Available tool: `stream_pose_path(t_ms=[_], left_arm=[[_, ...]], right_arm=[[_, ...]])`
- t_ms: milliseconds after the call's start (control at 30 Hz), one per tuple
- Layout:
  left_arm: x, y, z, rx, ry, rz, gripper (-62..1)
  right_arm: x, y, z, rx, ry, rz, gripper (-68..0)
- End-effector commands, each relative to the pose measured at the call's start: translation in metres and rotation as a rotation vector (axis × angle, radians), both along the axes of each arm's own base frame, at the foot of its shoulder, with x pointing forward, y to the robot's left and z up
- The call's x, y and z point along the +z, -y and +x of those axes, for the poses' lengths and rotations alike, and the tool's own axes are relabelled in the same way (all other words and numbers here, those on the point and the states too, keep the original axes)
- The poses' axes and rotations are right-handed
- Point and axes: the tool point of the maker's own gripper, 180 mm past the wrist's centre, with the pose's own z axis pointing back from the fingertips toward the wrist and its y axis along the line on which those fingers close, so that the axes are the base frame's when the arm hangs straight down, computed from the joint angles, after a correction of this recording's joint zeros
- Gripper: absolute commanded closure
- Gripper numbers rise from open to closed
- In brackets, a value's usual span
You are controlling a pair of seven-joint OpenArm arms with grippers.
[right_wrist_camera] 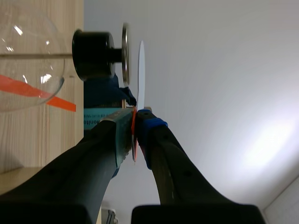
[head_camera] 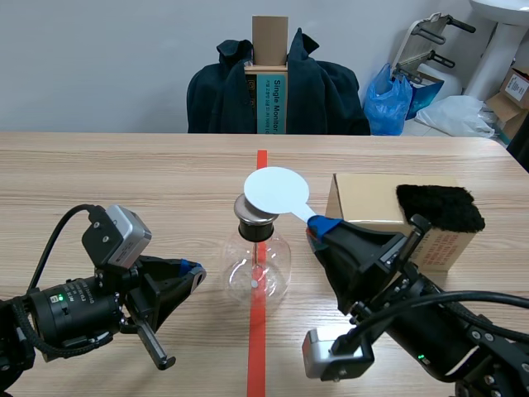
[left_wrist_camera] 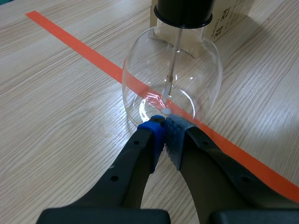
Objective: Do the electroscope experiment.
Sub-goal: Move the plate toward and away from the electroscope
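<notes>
The electroscope (head_camera: pixel 259 263) is a clear glass flask on the red tape line, with a black stopper (head_camera: pixel 255 228) and a metal plate (head_camera: pixel 250 210) on top. My right gripper (head_camera: pixel 321 223) is shut on the handle of a white disc paddle (head_camera: pixel 277 191), holding the disc just above the metal plate. In the right wrist view the disc (right_wrist_camera: pixel 141 74) stands edge-on, a small gap from the plate (right_wrist_camera: pixel 125 53). My left gripper (head_camera: pixel 195 270) lies low, left of the flask, shut on nothing; its tips (left_wrist_camera: pixel 164 131) hang in the air just short of the glass (left_wrist_camera: pixel 172 83).
A cardboard box (head_camera: pixel 388 217) with a black fur cloth (head_camera: pixel 440 207) on top stands right of the flask, behind my right arm. A chair with a dark jacket (head_camera: pixel 277 87) stands across the table.
</notes>
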Motion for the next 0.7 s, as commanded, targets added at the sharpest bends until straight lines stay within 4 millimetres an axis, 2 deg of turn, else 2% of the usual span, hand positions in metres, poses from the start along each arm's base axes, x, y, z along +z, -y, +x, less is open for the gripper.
stream_pose_path(t_ms=[0, 200, 667], left_arm=[[0.0107, 0.0043, 0.0025, -0.007, 0.024, -0.029, -1.9], [0.0107, 0.0043, 0.0025, -0.007, 0.024, -0.029, -1.9], [0.0087, 0.0044, -0.0003, -0.007, 0.016, -0.030, -1.9]], right_arm=[[0.0091, -0.0012, 0.0019, 0.015, 0.036, 0.006, -0.8], [0.0085, -0.0077, -0.0058, 0.070, 0.039, 0.000, -0.8], [0.0085, -0.0083, -0.0067, 0.076, 0.040, -0.001, -0.8]])
